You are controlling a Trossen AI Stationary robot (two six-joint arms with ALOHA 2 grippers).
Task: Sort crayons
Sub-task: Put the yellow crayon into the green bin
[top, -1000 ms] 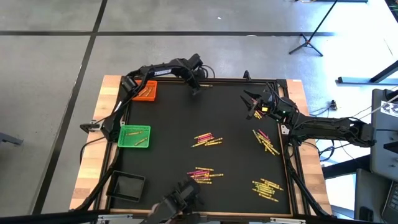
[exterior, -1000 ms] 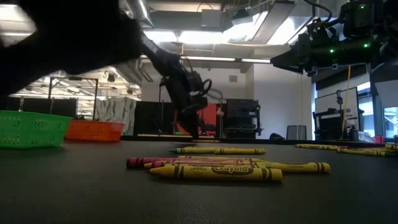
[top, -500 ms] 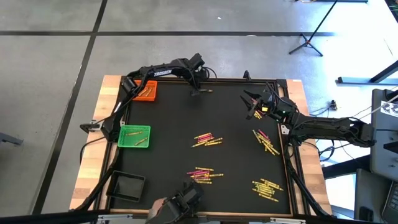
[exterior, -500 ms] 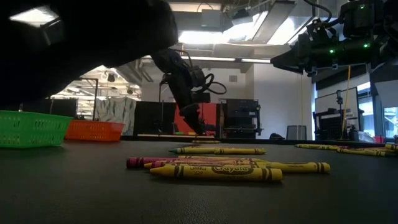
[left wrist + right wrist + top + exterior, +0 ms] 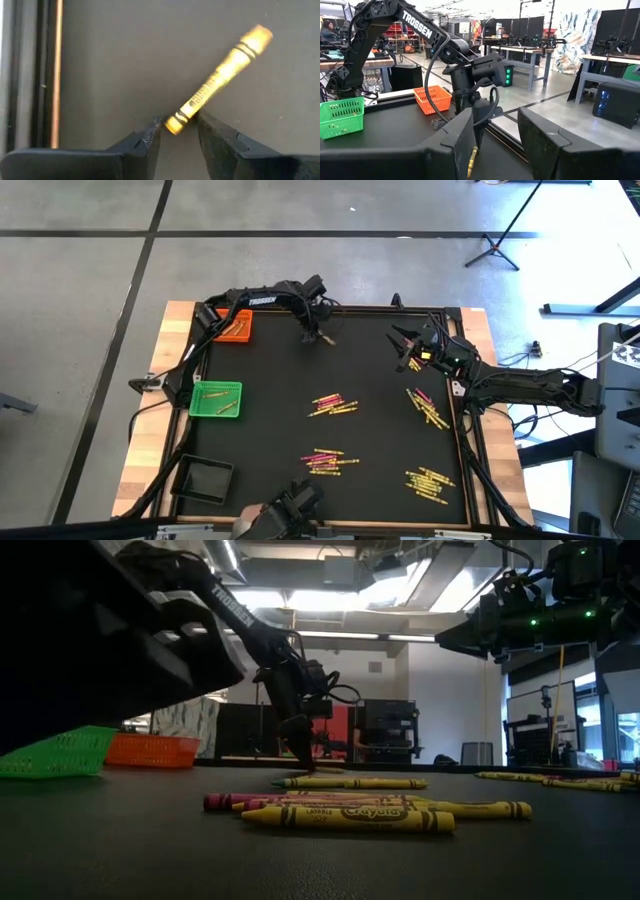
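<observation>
From above, the left gripper (image 5: 318,337) hangs near the far edge of the black table (image 5: 270,410), right of the orange tray (image 5: 236,327) and green tray (image 5: 216,398). Crayons (image 5: 333,405) lie in clusters mid-table and toward the right. The right gripper (image 5: 408,345) waits above the far right corner, jaws parted and empty.

At table level, a crayon pile (image 5: 345,811) lies nearby; the left arm reaches down behind it.

The left wrist view shows the gold crayon (image 5: 220,79) angled away from the gripper, its near end between the part-open fingers (image 5: 146,139); whether they pinch it I cannot tell.

The right wrist view looks past the left arm to workbenches.
</observation>
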